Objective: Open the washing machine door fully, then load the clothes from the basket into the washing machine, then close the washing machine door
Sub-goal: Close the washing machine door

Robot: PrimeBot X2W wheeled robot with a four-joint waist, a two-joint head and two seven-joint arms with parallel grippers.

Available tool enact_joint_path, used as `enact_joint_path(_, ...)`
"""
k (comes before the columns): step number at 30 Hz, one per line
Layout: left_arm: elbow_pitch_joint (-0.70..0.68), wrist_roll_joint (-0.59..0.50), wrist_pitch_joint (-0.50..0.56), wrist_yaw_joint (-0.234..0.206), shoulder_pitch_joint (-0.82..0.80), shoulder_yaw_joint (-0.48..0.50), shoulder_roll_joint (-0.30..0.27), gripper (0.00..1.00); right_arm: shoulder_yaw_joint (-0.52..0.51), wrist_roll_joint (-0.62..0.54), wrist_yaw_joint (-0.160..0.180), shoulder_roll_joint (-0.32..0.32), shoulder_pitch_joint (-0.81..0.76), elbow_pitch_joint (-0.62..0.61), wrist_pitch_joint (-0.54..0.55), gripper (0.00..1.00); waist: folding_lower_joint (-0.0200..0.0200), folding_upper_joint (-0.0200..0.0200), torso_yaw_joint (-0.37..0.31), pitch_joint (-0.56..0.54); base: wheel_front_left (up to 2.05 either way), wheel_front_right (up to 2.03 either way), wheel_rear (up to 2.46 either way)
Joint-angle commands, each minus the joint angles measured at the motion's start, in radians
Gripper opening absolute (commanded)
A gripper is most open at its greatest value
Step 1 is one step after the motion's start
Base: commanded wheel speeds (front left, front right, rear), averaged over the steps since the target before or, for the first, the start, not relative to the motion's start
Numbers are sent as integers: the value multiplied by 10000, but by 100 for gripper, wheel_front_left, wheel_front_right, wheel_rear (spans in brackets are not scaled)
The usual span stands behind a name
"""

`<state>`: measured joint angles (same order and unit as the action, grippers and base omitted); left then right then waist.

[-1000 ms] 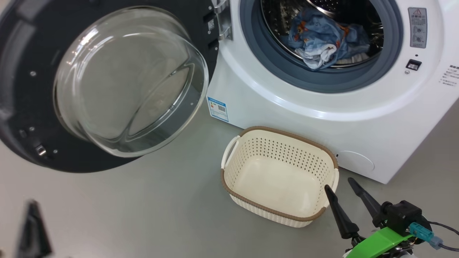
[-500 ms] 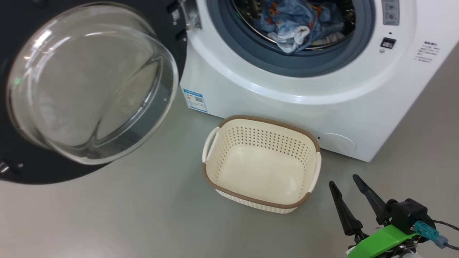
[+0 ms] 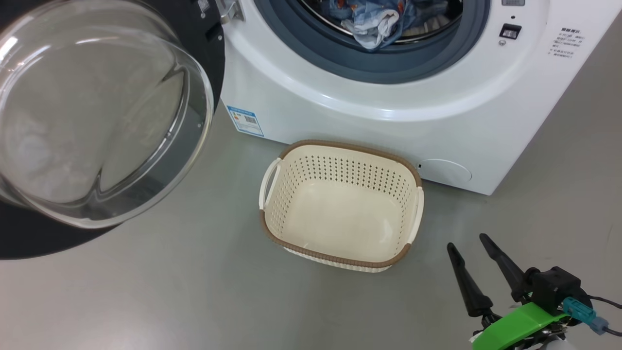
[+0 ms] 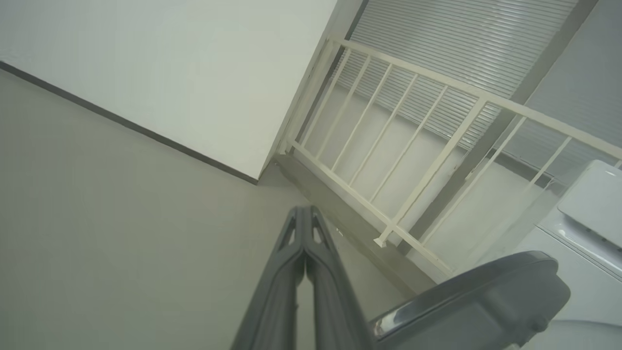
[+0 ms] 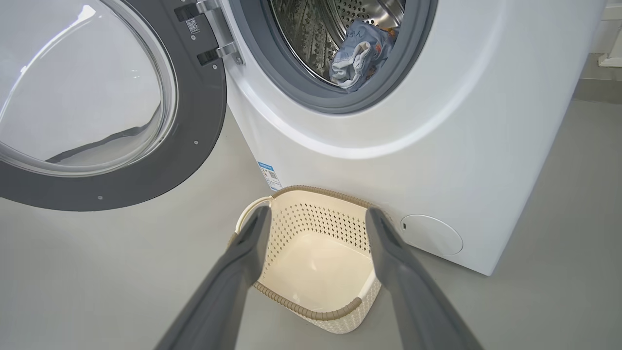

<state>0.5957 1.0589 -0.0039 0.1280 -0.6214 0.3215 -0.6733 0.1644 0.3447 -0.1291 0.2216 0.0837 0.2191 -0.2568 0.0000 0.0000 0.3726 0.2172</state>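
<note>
Floor: plain grey, carrying machine and basket; white wall and pale railing beyond, in the left wrist view.
Washing machine: white front-loader, drum mouth uncovered.
Door: swung wide on the hinge at the machine's left, glass bowl bulging toward the head camera, well apart from the drum mouth; judged fully open.
Clothes: light-blue printed cloth with a white part, lying inside the drum at its lower front, just behind the grey seal.
Basket: cream with a brown rim, on the floor just in front of the machine's base, empty down to its bottom.
Right pincer: fingers spread wide, holding nothing, low and near the basket's right corner, pointed toward basket and machine.
Left pincer: fingers pressed together, holding nothing, aimed at floor and wall, away from the drum; grey rounded edge at the lower right of its view, probably the door's rim.
Done, as judged: door opening and loading, given the empty basket and the cloth in the drum.
Left to do: door closing only.
Next move, as judged: push on the door's outer face, round toward the latch; left pincer apparently the nearer.
Risk: white cloth close to the seal, possibly pinched on closing.
</note>
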Motion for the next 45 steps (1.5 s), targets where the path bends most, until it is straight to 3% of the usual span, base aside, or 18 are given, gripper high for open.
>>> enact_joint_path(1,183,432,569,26,-403,127,-938,0,357,-91,-16,91,318,-230,-49,100,0,0,-44,101,0,0,0)
enact_joint_path(6,1308,1685,2767,26,-872,-222,-1261,0,484,-70,-16,243,394,-238,-49,100,0,0,-77,209,0,0,0)
enact_joint_path(12,1734,2368,4324,26,-851,-587,-1288,0,483,-72,-16,343,387,-233,-49,100,0,0,-174,216,0,0,0)
enact_joint_path(23,1428,2938,5359,26,-535,-852,-1100,0,456,-95,-16,270,373,-222,-49,100,0,0,-254,72,0,0,0)
enact_joint_path(45,-1634,4248,7831,27,753,-1386,-807,0,371,-91,-16,26,273,-155,-49,100,0,0,11,-262,0,0,0)
